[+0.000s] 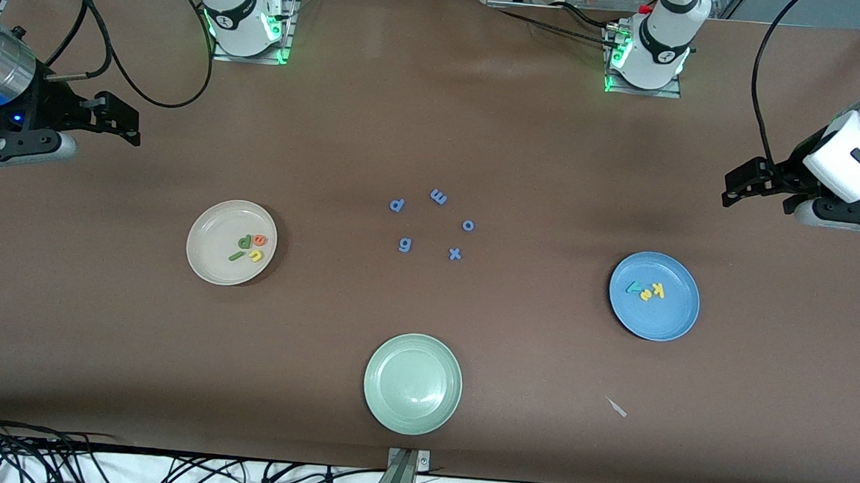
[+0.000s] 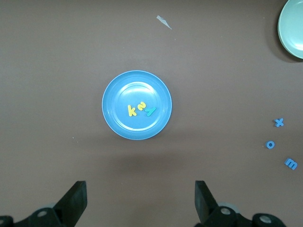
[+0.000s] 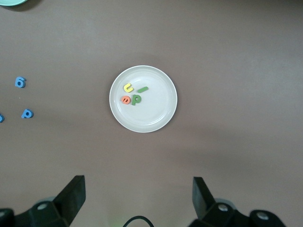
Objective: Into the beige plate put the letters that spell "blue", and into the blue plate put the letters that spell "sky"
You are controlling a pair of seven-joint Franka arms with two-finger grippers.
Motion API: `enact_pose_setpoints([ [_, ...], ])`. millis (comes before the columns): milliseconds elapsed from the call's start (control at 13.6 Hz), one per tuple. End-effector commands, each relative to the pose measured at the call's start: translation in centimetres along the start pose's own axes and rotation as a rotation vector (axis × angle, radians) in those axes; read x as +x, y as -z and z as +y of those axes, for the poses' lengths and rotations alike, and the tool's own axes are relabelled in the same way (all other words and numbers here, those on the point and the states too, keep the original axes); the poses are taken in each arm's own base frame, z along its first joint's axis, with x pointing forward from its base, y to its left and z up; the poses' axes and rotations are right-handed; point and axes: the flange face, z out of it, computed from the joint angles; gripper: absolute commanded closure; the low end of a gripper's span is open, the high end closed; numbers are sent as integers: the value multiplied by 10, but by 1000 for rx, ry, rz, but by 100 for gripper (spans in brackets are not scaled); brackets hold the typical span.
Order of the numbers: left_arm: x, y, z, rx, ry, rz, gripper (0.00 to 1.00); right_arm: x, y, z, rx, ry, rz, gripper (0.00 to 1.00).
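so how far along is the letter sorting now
It looks unfinished. The round cream-beige plate holds the green b, thin green l, yellow u and orange-red e; the round medium-blue plate holds the yellow k, yellow s and teal y. Nothing is in hand: the left gripper and right gripper hang open. Five loose blue letters are left.

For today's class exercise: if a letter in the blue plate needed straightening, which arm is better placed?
Left. Its open tool hangs by the blue plate at that arm's end; the right tool waits by the beige plate.
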Motion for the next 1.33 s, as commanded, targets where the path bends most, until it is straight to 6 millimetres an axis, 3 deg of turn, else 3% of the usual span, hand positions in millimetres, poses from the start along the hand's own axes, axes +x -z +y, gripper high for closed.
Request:
enact_pose_setpoints([
  [0,-1,9,2,23,-4,-6,0,-2,9,1,-6,11,8,0],
  [221,9,13,5,22,-6,8,0,-2,16,5,-6,-4,25,0],
  [590,8,12,5,22,-13,3,0,1,15,4,-7,-4,29,0],
  [1032,7,13,29,23,-50,9,0,6,17,6,-10,-2,64,0],
  [1253,7,13,26,22,-46,8,0,5,17,12,-9,-15,64,0],
])
